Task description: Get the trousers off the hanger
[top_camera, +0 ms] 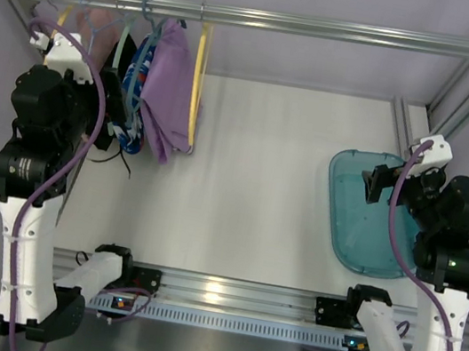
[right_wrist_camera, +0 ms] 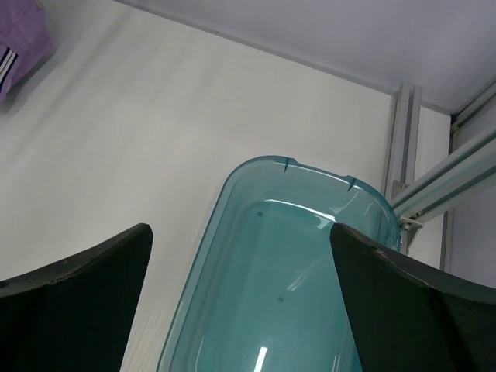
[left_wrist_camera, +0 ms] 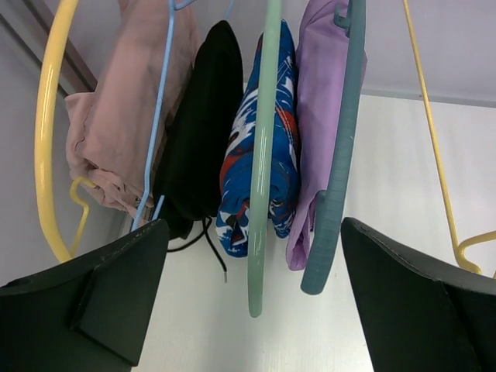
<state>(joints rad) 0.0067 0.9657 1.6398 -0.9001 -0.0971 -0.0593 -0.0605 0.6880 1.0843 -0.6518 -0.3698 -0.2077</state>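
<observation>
My left gripper [left_wrist_camera: 254, 232] is spread wide with nothing between its fingers [left_wrist_camera: 116, 298]. It is raised toward the row of clothes hanging from the metal rail [top_camera: 331, 29] at the far left of the desk [top_camera: 264, 162]. From overhead, it sits just beside the lower ends of the garments, and I cannot tell whether it touches any of them.

The lilac trousers [left_wrist_camera: 318, 101] are still on the teal-blue hanger [left_wrist_camera: 341, 155], whose arm runs down the front of the cloth to a rounded lower corner. To their left in my left wrist view hangs the blue, red and white patterned garment [left_wrist_camera: 287, 139], with a pale green hanger [left_wrist_camera: 260, 194] in front of it. Then come a black garment [left_wrist_camera: 201, 132], a pale-blue wire hanger [left_wrist_camera: 159, 116], a pink garment [left_wrist_camera: 116, 116] and a yellow hanger [left_wrist_camera: 46, 155]. A second, bare yellow hanger [left_wrist_camera: 430, 132] hangs to the right of the trousers.

My right gripper [right_wrist_camera: 240, 232] is also fully open and empty. It is held above the far end of the translucent teal bin [right_wrist_camera: 287, 263] on the right of the desk, well apart from the rail of clothes. A corner of the trousers, with a striped band, shows at the top left edge of my right wrist view.
</observation>
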